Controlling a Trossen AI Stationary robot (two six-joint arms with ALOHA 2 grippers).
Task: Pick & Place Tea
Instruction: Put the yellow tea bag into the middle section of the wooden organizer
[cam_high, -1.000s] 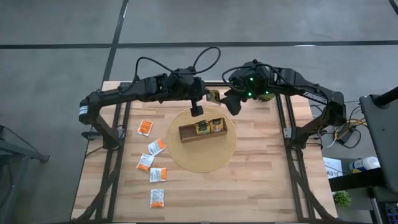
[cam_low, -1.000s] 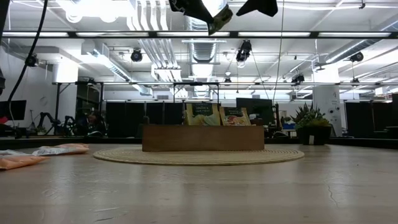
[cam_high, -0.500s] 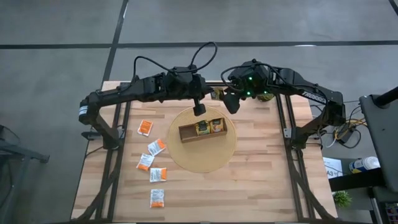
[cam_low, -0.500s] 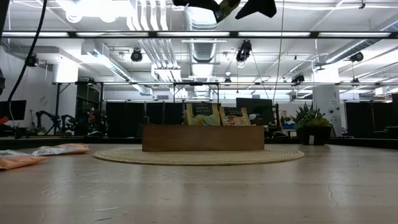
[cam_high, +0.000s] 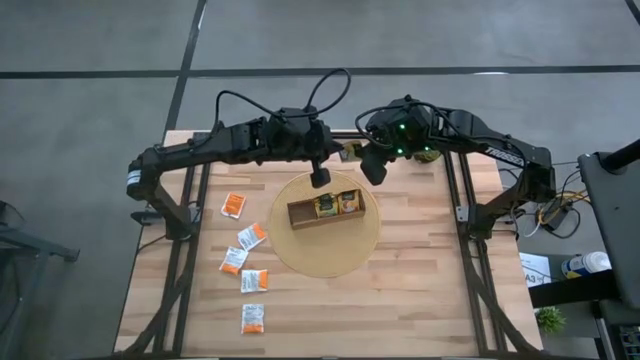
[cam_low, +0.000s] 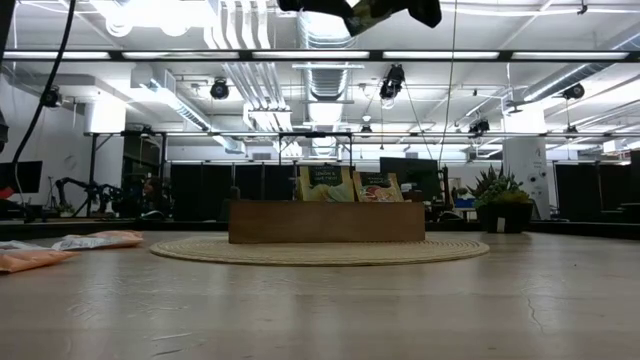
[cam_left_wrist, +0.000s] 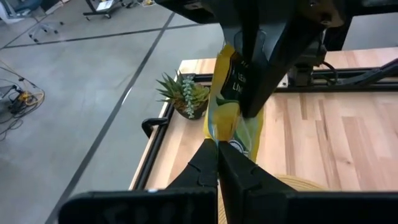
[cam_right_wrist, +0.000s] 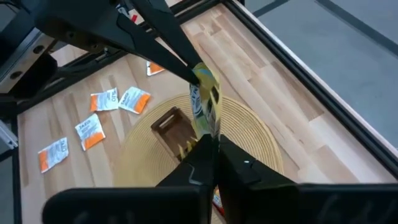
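We pinch one light, floppy yellow sachet (cam_left_wrist: 233, 106) by opposite edges, left pincer (cam_left_wrist: 217, 149) and right pincer (cam_right_wrist: 214, 144) both clamped, twelve o'clock above the tray (cam_high: 300, 217).

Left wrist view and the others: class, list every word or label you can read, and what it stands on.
No text reads in full.
On the yellow-green sachet, pinched by left end effector and right end effector: dark label, letters cut off.
On the orange-and-white sachets: print too small.
On the two sachets in the tray: labels blurred.

Yellow-green sachet (cam_left_wrist: 231, 106) aloft — pinched between both arms' fingers (cam_left_wrist: 207, 165); white-orange sachets (cam_high: 243, 262) on table.
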